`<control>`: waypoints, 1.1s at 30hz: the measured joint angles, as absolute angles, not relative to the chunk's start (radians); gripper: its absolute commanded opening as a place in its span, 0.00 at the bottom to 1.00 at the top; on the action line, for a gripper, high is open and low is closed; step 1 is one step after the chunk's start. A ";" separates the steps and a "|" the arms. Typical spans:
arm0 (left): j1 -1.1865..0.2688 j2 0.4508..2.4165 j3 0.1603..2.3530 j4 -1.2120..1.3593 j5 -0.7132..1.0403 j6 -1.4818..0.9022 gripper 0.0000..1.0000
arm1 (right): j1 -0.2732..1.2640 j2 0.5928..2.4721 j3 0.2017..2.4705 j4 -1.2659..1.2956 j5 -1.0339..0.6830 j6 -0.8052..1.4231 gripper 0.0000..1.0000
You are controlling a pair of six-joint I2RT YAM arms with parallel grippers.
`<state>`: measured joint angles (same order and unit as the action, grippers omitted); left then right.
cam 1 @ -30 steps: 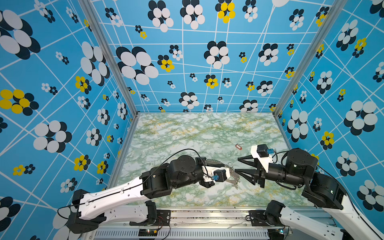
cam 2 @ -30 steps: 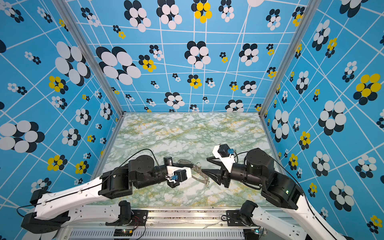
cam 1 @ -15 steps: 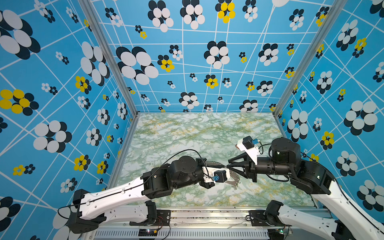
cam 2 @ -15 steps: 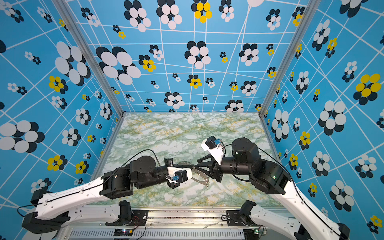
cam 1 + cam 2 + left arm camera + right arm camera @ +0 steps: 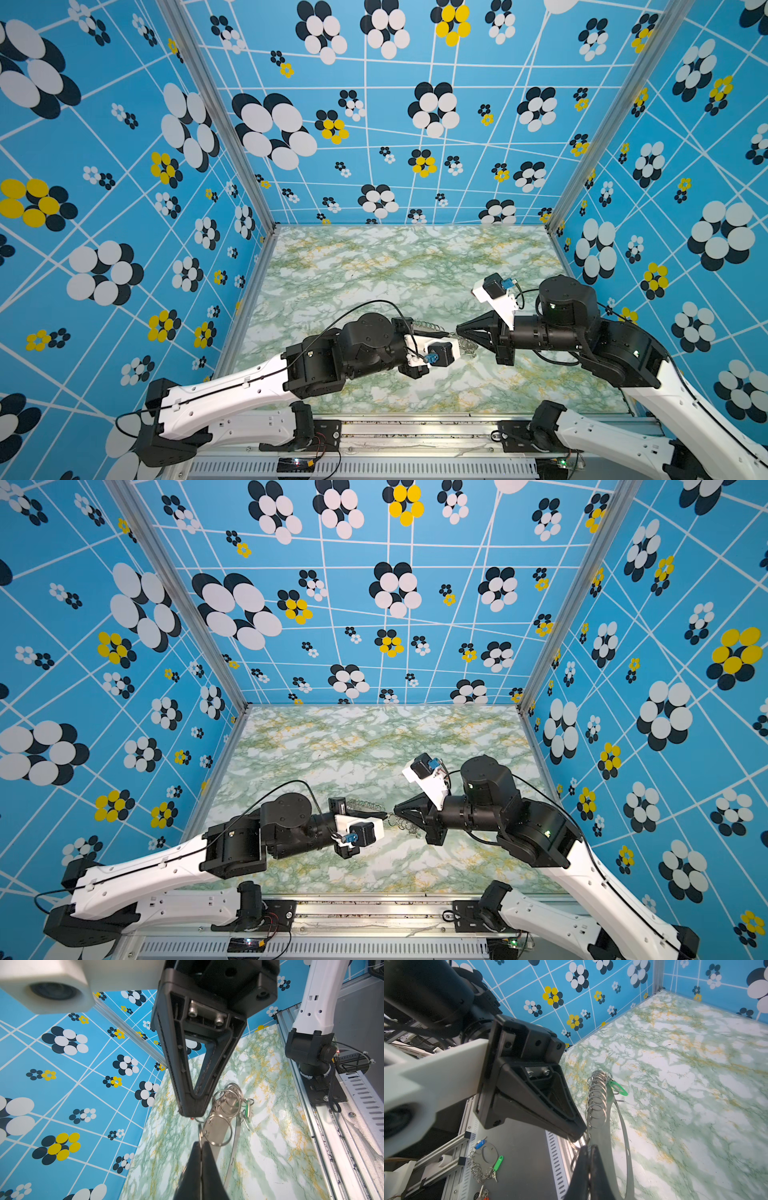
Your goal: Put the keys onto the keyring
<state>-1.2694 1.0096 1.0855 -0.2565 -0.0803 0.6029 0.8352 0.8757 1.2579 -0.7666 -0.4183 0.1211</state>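
The keyring [image 5: 218, 1126] is a grey crescent plate [image 5: 604, 1134] with a row of wire rings, held well above the marble table between both arms. My left gripper [image 5: 201, 1144] is shut on its edge at one ring. My right gripper [image 5: 588, 1148] faces it tip to tip and is shut on a wire ring at the same end. In both top views the two grippers [image 5: 457, 331] [image 5: 394, 809] meet over the rings [image 5: 469, 347]. A green-tagged key [image 5: 617, 1087] [image 5: 246, 1108] hangs at the keyring's far end. A red speck [image 5: 191, 1118] shows under the right gripper's tips; the red-tagged key is otherwise hidden.
The marble table [image 5: 374, 270] is walled in blue on three sides, with a metal rail [image 5: 415, 428] along its front. Outside the cell, on a dark surface, lies another ring plate with blue and green tags [image 5: 481, 1159].
My right gripper has moved a little left beside the keyring and shut on a ring. My left gripper has stayed shut on the keyring in place.
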 measured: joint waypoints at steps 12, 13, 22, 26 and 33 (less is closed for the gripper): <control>-1.279 1.010 1.080 -0.191 -0.079 0.604 0.00 | 0.836 0.823 1.258 -0.759 -0.385 0.139 0.00; -1.279 1.010 1.080 -0.190 -0.084 0.604 0.00 | 0.836 0.820 1.258 -0.756 -0.373 0.144 0.00; -1.277 1.008 1.055 -0.172 -0.140 0.604 0.00 | 0.830 0.849 1.258 -0.759 -0.365 0.213 0.07; -1.274 1.006 1.043 -0.179 -0.166 0.603 0.00 | 0.822 0.875 1.257 -0.775 -0.444 0.231 0.18; -1.251 1.006 1.034 -0.179 -0.229 0.603 0.00 | 0.822 0.873 1.240 -0.786 -0.649 0.249 0.20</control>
